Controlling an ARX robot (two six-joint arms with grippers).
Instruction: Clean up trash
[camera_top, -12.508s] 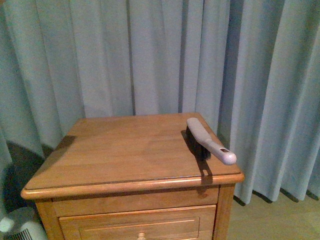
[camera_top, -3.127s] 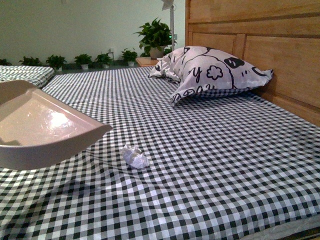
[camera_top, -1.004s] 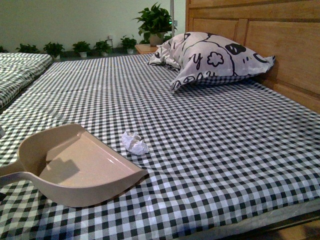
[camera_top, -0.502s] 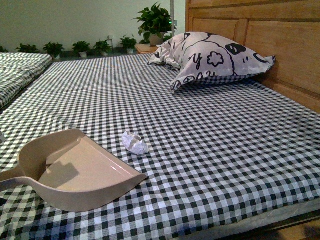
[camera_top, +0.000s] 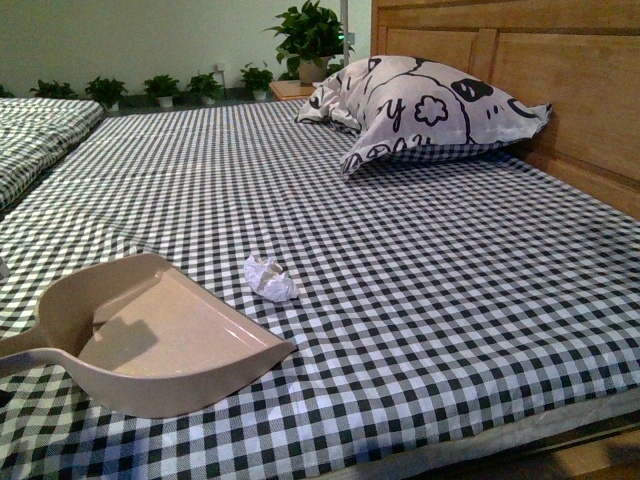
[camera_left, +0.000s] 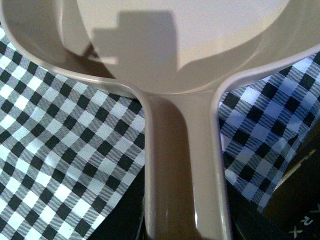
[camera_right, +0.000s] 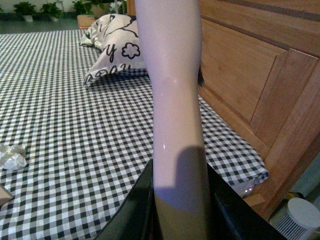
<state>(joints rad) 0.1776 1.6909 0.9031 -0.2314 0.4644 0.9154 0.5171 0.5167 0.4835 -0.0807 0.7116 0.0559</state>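
Observation:
The trash (camera_top: 269, 278) is a small crumpled white paper wad lying on the checked bed (camera_top: 450, 300). It also shows in the right wrist view as trash (camera_right: 12, 156). The pink dustpan (camera_top: 160, 335) rests on the bed just left of the wad, mouth toward it, a short gap apart. My left gripper (camera_left: 185, 231) is shut on the dustpan (camera_left: 182, 165) handle. My right gripper (camera_right: 180, 215) is shut on the brush (camera_right: 172, 100) handle, which stands up above the bed's right side. Its bristles are mostly hidden. Neither gripper shows in the front view.
A white pillow (camera_top: 430, 105) with black drawings leans at the wooden headboard (camera_top: 560, 80) far right. Potted plants (camera_top: 315, 35) line the back wall. A second checked bed (camera_top: 40, 130) lies to the left. A white round appliance (camera_right: 300, 217) stands on the floor beyond the bed's right edge.
The dustpan came down from the air onto the bed left of the trash and has barely shifted in the last half second. Much earlier the brush lay on a wooden nightstand.

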